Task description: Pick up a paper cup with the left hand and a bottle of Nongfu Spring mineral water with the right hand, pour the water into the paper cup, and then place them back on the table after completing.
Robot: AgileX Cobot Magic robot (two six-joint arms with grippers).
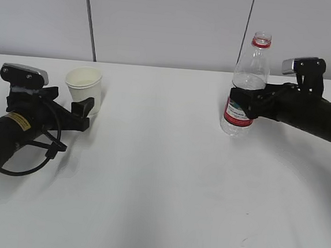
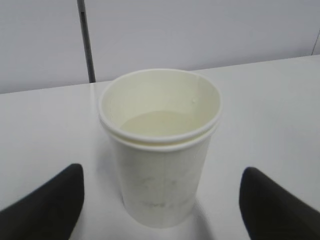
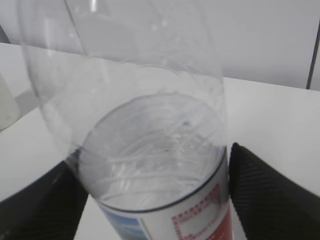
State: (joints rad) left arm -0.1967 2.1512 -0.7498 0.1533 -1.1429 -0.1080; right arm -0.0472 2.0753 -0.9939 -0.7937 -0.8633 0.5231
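L gripper [image 1: 84, 112] fingers apart w/ paper cup [image 1: 85, 89] between, untouched; R gripper [image 1: 242, 104] at 3 o'clock open around uncapped water bottle [image 1: 247, 79] upright on table [image 1: 166, 182].

Grey panelled wall [image 1: 162, 25] behind; dark vertical seam [image 1: 90, 19] between panels.
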